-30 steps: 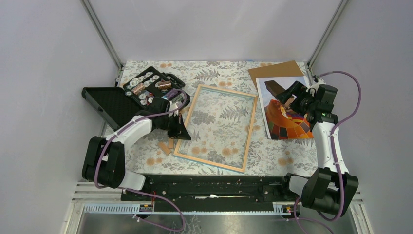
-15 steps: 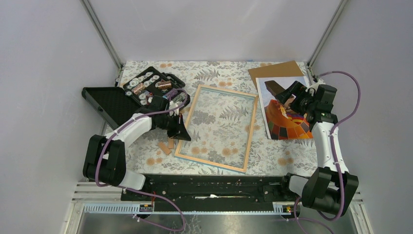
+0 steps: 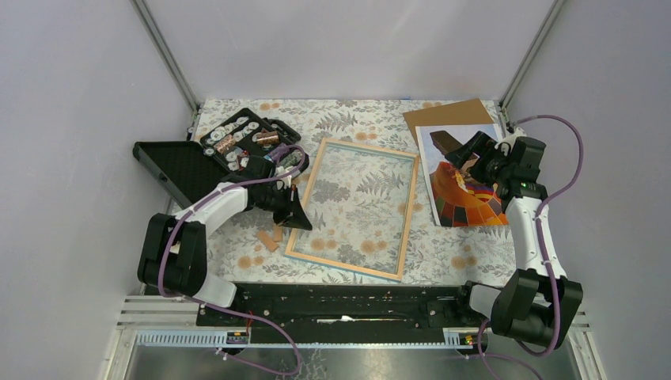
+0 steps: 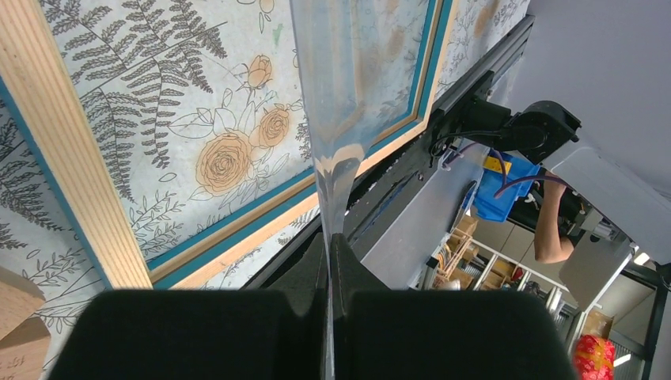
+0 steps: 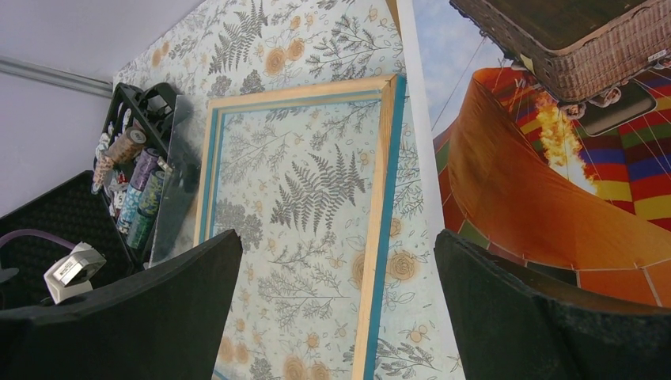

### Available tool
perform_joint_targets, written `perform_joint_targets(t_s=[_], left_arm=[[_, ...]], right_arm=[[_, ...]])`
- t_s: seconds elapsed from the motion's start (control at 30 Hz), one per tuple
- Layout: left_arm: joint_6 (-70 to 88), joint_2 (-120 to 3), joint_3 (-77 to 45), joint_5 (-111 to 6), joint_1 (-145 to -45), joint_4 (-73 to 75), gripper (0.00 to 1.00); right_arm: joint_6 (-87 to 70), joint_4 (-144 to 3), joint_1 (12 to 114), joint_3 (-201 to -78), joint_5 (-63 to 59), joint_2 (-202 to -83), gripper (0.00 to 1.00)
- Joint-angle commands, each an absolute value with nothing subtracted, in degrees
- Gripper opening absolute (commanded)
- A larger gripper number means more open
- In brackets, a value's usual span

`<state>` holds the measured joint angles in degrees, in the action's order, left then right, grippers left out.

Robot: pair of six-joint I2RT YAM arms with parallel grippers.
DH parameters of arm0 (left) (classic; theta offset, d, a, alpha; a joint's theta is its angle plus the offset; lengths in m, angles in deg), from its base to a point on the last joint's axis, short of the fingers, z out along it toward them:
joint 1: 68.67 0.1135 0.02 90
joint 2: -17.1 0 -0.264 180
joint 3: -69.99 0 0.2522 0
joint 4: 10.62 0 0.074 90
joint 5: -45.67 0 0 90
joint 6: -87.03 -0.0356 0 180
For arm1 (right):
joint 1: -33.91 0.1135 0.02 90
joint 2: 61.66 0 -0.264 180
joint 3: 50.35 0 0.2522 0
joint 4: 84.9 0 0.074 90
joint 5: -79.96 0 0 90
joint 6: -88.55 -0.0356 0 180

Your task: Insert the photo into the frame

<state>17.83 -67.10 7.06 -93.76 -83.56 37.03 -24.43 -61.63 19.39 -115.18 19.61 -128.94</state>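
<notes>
Inching rightward, left gripper (image 3: 298, 214) with sheet (image 4: 340, 95)

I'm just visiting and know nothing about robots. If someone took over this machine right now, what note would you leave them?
Left gripper: shut on a thin clear sheet, held up at the left edge of the frame.
Right gripper: open, empty, over the left part of the photo.
The frame lies flat, wood side up; the photo lies face up to its right.
Done: photo not yet in the frame.
Left: grasp the photo, lay it in the frame.
</notes>
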Motion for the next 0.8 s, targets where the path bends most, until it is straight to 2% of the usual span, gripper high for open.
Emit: perform_joint_targets(t_s=[0.0,0.13,0.17,0.2,0.3,0.43,0.5,0.77], left_arm=[[17.6,-67.8,5.5,-97.7,-83.8,35.9,0.0],[18.0,-67.7,4.6,-95.6,-84.3,35.8,0.0],[18.5,-66.8,4.5,-94.1,-84.2,35.6,0.05],[18.8,-66.3,4.4,-93.2,-84.2,35.3,0.14],[19.8,-65.4,4.1,-92.9,-84.2,34.3,0.29],[20.7,-66.1,3.6,-91.8,-84.1,33.4,0.46],[21.4,-66.5,3.6,-91.8,-84.1,31.6,0.52],[26.4,-68.8,3.0,-90.1,-83.8,24.7,0.57]], right_arm=[[-24.7,-64.1,20.2,-114.9,20.8,-128.9,1.0],[-24.7,-64.3,20.3,-114.8,20.8,-129.2,1.0],[-24.8,-64.3,20.4,-114.8,20.8,-129.2,1.0],[-24.8,-64.3,20.4,-114.8,20.8,-129.1,1.0],[-24.7,-64.3,20.5,-114.8,20.7,-129.2,1.0],[-24.6,-64.2,20.6,-114.8,20.7,-129.2,1.0],[-24.6,-64.2,20.7,-114.8,20.8,-129.2,1.0],[-24.4,-63.9,21.0,-114.8,20.7,-129.1,1.0]])
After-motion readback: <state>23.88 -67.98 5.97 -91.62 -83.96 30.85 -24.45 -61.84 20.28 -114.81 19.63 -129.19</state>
